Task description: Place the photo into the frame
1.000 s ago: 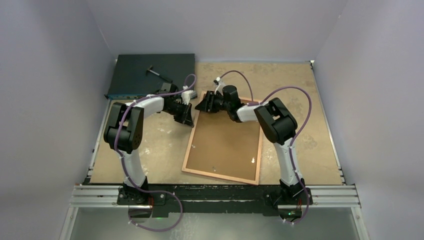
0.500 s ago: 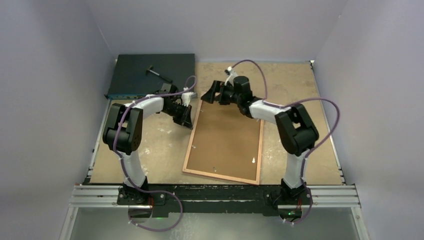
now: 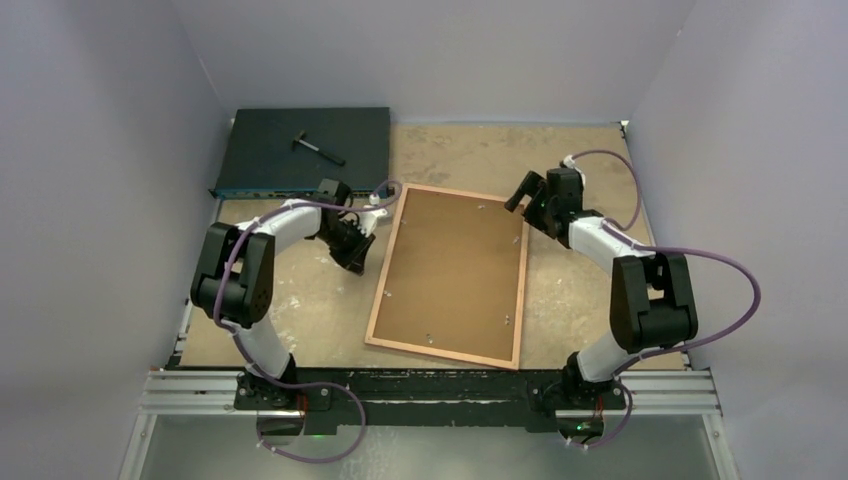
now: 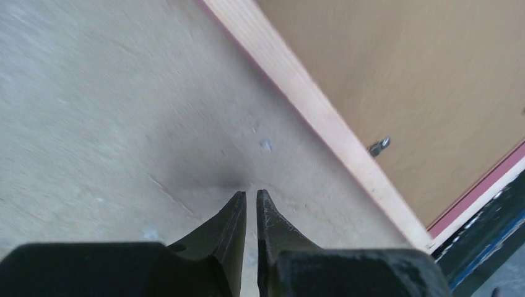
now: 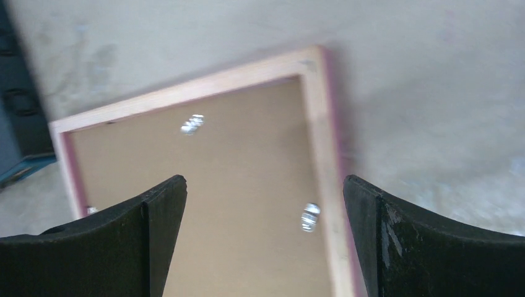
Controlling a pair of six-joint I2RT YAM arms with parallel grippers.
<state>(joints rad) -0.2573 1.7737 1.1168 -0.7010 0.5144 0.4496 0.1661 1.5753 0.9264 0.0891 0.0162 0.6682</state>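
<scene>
The frame (image 3: pixel 383 272) lies back-up in the middle of the table, with the brown backing board (image 3: pixel 455 265) set inside its tan-pink border. The photo is hidden. My left gripper (image 3: pixel 356 260) hovers over bare table just left of the frame's left rail (image 4: pixel 322 117). Its jaws (image 4: pixel 251 195) are closed to a thin slit with nothing between them. My right gripper (image 3: pixel 520 195) hangs over the frame's far right corner (image 5: pixel 319 124), open wide and empty (image 5: pixel 264 185). Small metal tabs (image 5: pixel 309 216) show on the board.
A dark flat electronics box (image 3: pixel 300 150) sits at the far left with a small black tool (image 3: pixel 318 148) on it. Pale walls close in on the left, right and back. A metal rail (image 3: pixel 430 395) runs along the near edge.
My right arm swung from the frame's far left corner to its far right corner, and its jaws opened wide. My left gripper drew back a little from the frame's left edge.
</scene>
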